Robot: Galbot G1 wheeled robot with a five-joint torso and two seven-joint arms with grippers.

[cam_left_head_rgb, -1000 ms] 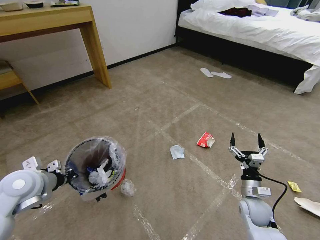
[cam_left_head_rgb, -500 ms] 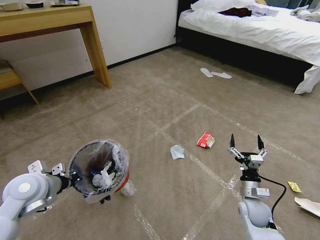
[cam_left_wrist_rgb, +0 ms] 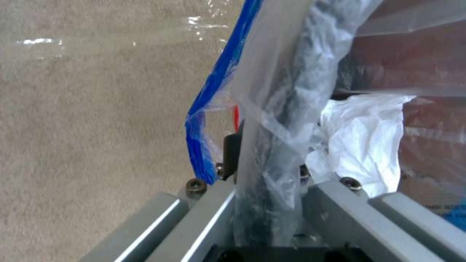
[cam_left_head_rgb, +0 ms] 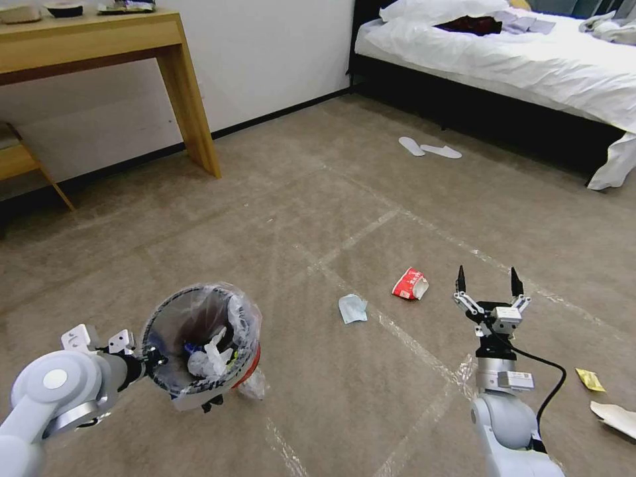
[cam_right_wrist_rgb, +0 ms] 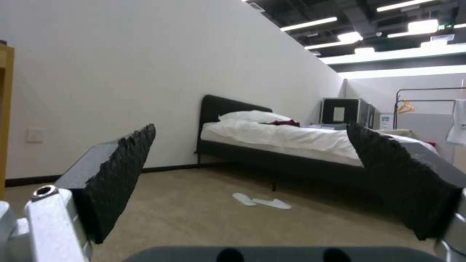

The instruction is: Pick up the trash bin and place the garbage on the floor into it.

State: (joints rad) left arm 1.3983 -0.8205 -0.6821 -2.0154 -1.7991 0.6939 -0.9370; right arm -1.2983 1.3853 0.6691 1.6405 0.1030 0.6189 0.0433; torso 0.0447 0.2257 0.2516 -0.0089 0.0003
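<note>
– While you log counts, where's the trash bin (cam_left_head_rgb: 202,344)?
– Low on the robot's left side, one bin, tilted so its dark inside shows, red lower body, clear plastic bag (cam_left_wrist_rgb: 286,91) over the rim. Left claw (cam_left_head_rgb: 147,358) is clamped on the near rim; in the left wrist view the rim and bag sit pinched between its two fingers (cam_left_wrist_rgb: 228,153). White crumpled tissue (cam_left_head_rgb: 205,358) is inside.
– Garbage on the floor (cam_left_head_rgb: 298,199)?
– Counting: one red-and-white crushed cup (cam_left_head_rgb: 410,284), one pale blue-white tissue (cam_left_head_rgb: 352,308) near it beside a tape line, one clear crumpled plastic lump (cam_left_head_rgb: 252,384) just beside the bin's base, one yellow wrapper (cam_left_head_rgb: 589,379), and one pale paper piece (cam_left_head_rgb: 616,419) at the right edge. Five loose pieces.
– Right claw (cam_left_head_rgb: 486,283)?
– Spread wide, holding nothing, two black fingertips (cam_right_wrist_rgb: 116,174) pointing up and forward, hovering near the red cup, apart from it.
– Anything else?
– Two white slippers (cam_left_head_rgb: 429,148) by the bed (cam_left_head_rgb: 503,59), one wooden table (cam_left_head_rgb: 99,40) against the wall, with a few items on top, too small to tell.
</note>
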